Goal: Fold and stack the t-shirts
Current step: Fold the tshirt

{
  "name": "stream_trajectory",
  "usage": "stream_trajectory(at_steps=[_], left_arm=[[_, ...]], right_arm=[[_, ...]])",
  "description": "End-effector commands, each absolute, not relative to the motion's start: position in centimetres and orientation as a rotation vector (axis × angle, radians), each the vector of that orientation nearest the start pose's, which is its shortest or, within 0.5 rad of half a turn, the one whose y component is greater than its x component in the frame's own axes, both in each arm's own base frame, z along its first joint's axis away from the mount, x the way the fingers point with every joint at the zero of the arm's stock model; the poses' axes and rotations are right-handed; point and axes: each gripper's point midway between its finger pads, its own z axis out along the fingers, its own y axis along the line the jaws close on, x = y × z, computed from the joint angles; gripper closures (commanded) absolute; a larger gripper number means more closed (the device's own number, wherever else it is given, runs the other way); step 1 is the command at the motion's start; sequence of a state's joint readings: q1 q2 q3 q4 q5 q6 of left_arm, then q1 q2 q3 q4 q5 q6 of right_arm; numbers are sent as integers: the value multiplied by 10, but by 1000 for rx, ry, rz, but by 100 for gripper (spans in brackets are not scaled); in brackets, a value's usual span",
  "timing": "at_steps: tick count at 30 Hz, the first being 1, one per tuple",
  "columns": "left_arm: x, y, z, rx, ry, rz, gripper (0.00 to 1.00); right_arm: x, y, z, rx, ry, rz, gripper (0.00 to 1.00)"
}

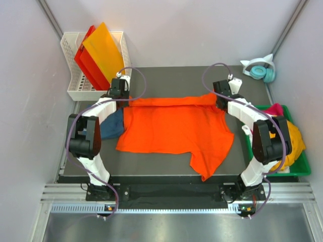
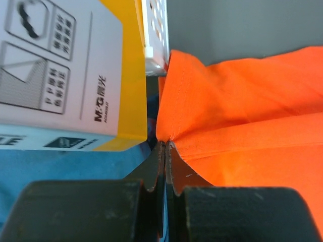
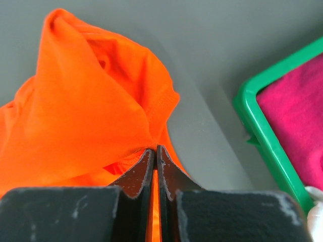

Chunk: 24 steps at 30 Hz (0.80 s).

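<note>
"Across the centre of the top view: report the main item," says the inspector.

"The orange t-shirt (image 1: 174, 128) lies spread on the dark table (image 1: 166, 75). Its upper edge is drawn into a band running left to right. One part trails toward the lower right of the frame."

"Left gripper (image 2: 165, 146)?"

"Jaws pressed together, pinching the orange t-shirt at its upper left corner, just beside the white basket (image 1: 75, 93) that holds the flat orange and red sheets (image 1: 103, 50)."

"Right gripper (image 3: 155, 150)?"

"Jaws likewise clamped, with orange cloth caught between the tips at the upper right corner of the garment. The cloth rises into a peak above the tips in the right wrist view."

"Other garments?"

"The teal-blue t-shirt (image 1: 112, 126) lies at centre left, partly under the orange t-shirt's left edge. The green bin (image 1: 303, 171) at the right edge of the frame holds the magenta t-shirt (image 1: 275, 108) and the yellow-orange t-shirt (image 1: 295, 141)."

"Anything else?"

"Headphones (image 1: 260, 70) sit at upper right, on the table."
</note>
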State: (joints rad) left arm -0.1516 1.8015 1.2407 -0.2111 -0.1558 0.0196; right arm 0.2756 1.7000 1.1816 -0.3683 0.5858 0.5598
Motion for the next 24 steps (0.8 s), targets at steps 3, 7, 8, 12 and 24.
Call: stream_trajectory(at_steps=[3,7,8,12,24], left_arm=[[464,-37,97,85,2306,144,100],[459,-36,95,79,2310,150,100],[458,-35,95,79,2313,152,100],[453,-34,95,78,2320,159,100],[446,-32,95,44,2319,154,100]], right_arm=[[401,23,101,644,2232,-350,100],[388,18,94,669,2268,-359,100],[385,17,92,675,2277,-363,100],[374,14,88,681,2294,-377,100],[370,11,84,670,2315,-369,100]])
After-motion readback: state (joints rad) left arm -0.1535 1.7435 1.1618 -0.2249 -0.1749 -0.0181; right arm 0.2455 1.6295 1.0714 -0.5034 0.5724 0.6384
